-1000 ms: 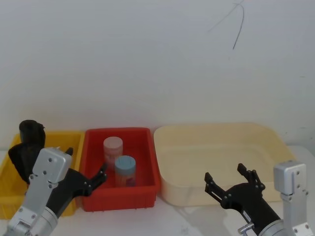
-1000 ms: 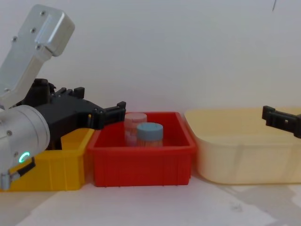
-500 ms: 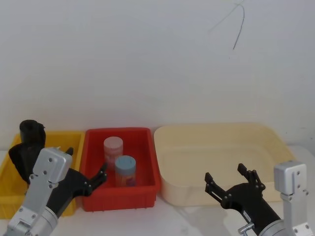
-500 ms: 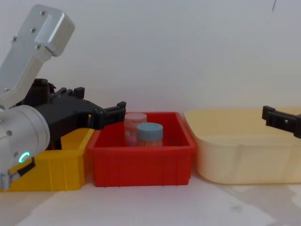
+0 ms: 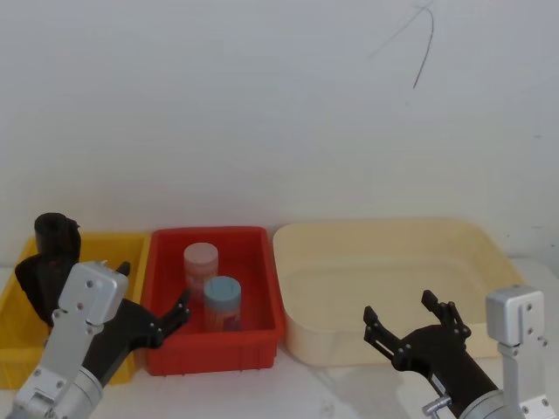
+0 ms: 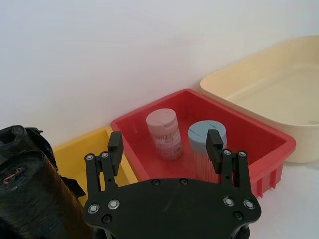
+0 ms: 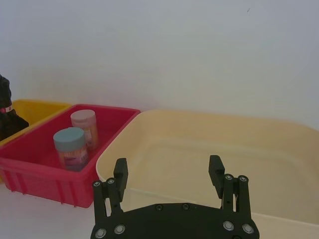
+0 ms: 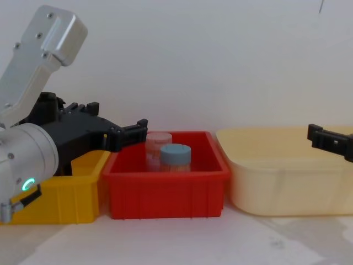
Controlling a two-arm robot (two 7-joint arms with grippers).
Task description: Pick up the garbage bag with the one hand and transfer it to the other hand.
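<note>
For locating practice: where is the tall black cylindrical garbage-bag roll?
The roll stands far left in the head view, inside the yellow plastic bin, behind the left gripper.

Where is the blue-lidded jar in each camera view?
Head: blue-lidded jar left of centre, in the red bin, nearer than the pink-lidded jar.
Left wrist: jar beyond the left end effector, one finger overlapping it.
Right wrist: jar in the bin, near the cream tub.
Chest: jar centre-left, above the bin's front wall.
Shared landmark: the red bin.

Three bins (image 5: 13, 305) (image 5: 214, 356) (image 5: 384, 236), two jars (image 5: 201, 260) (image 5: 222, 297), two black bag rolls (image 5: 57, 237) (image 5: 31, 279), two pincers (image 5: 153, 286) (image 5: 398, 307)
</note>
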